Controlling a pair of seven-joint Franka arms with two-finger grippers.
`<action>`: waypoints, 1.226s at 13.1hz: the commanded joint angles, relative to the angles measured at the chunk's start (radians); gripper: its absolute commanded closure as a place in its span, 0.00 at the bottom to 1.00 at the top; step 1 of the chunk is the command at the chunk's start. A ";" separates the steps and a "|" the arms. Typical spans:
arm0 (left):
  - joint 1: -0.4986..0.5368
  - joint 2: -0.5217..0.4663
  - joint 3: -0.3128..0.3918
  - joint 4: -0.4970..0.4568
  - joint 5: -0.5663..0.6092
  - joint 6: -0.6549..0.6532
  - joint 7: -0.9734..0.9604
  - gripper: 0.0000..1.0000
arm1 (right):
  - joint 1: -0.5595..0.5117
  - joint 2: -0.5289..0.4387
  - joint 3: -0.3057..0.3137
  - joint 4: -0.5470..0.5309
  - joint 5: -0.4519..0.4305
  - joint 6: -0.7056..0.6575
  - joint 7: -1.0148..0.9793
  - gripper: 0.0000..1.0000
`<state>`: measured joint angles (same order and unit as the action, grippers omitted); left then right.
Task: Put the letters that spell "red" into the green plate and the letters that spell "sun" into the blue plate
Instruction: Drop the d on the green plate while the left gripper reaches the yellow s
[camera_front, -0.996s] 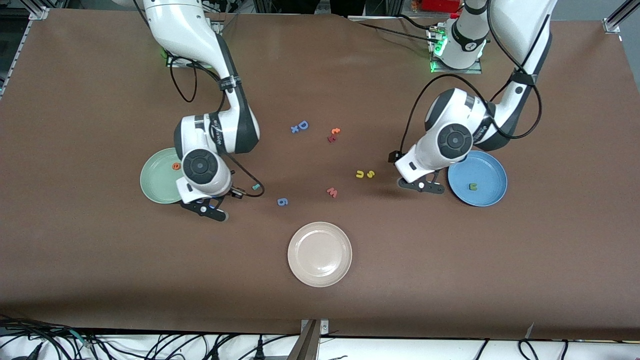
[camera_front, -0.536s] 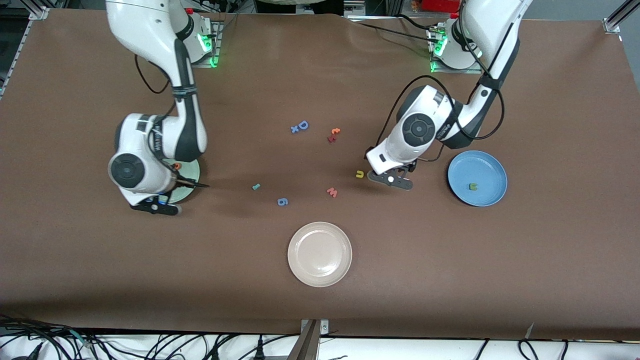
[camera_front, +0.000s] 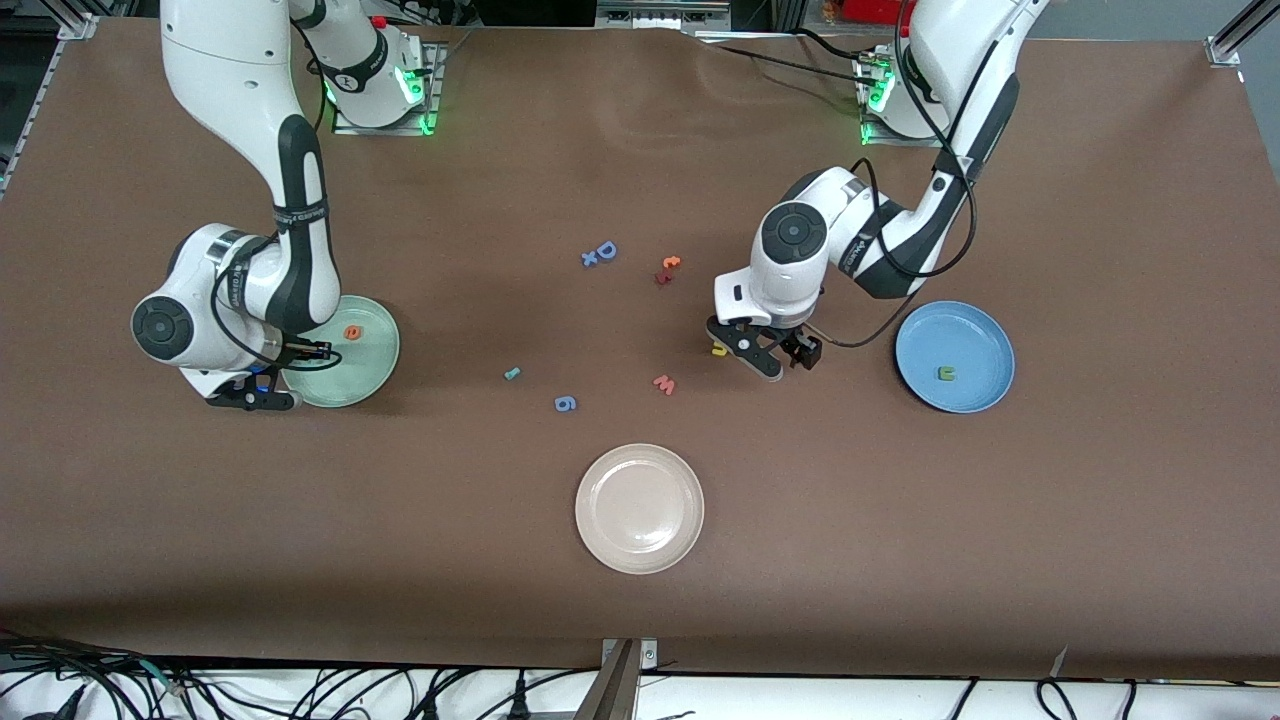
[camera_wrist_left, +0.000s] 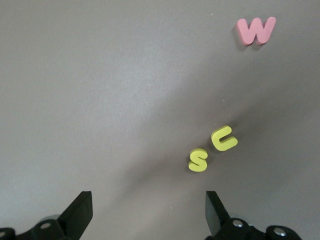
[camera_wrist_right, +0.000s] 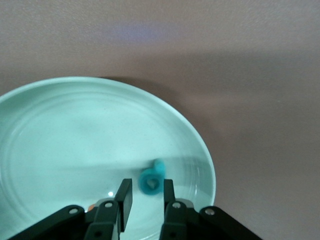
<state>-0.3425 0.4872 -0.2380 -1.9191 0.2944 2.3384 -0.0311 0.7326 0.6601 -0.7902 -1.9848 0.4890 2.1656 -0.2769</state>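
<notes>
In the right wrist view, my right gripper (camera_wrist_right: 147, 190) hangs over the green plate (camera_wrist_right: 75, 130). Its fingers are slightly apart, and the teal d (camera_wrist_right: 151, 181) sits blurred and loose between the tips. The front view shows that gripper (camera_front: 250, 398) at the plate's edge (camera_front: 385, 345), with the orange e (camera_front: 353, 332) lying in the plate. The teal r (camera_front: 512, 374) lies on the table. My left gripper (camera_front: 770, 352) (camera_wrist_left: 148, 215) is wide open over the table beside the yellow s (camera_wrist_left: 198, 160) and u (camera_wrist_left: 224, 138). The green n (camera_front: 945, 374) rests in the blue plate (camera_front: 990, 340).
A beige plate (camera_front: 640, 508) stands nearest the front camera. A pink w (camera_front: 664, 384) and a blue 6 (camera_front: 565, 403) lie mid-table. A blue D with x (camera_front: 600, 253) and a red and orange pair (camera_front: 667, 268) lie farther back.
My right arm swung from the table near the teal r to over the green plate, and its fingers parted a little. My left arm moved from beside the blue plate to the yellow letters.
</notes>
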 joint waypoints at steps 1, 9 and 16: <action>-0.015 0.020 0.005 -0.003 0.040 0.051 0.034 0.01 | 0.010 -0.007 0.011 0.006 0.033 -0.007 -0.010 0.01; -0.016 0.041 -0.004 -0.124 0.104 0.272 0.048 0.03 | 0.157 -0.019 0.014 0.176 0.037 -0.121 0.327 0.15; -0.013 0.059 -0.001 -0.135 0.124 0.274 0.042 0.08 | 0.243 0.041 0.133 0.267 0.060 -0.032 0.914 0.34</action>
<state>-0.3628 0.5475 -0.2428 -2.0420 0.3916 2.5942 0.0060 0.9837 0.6646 -0.6876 -1.7461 0.5281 2.0927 0.5310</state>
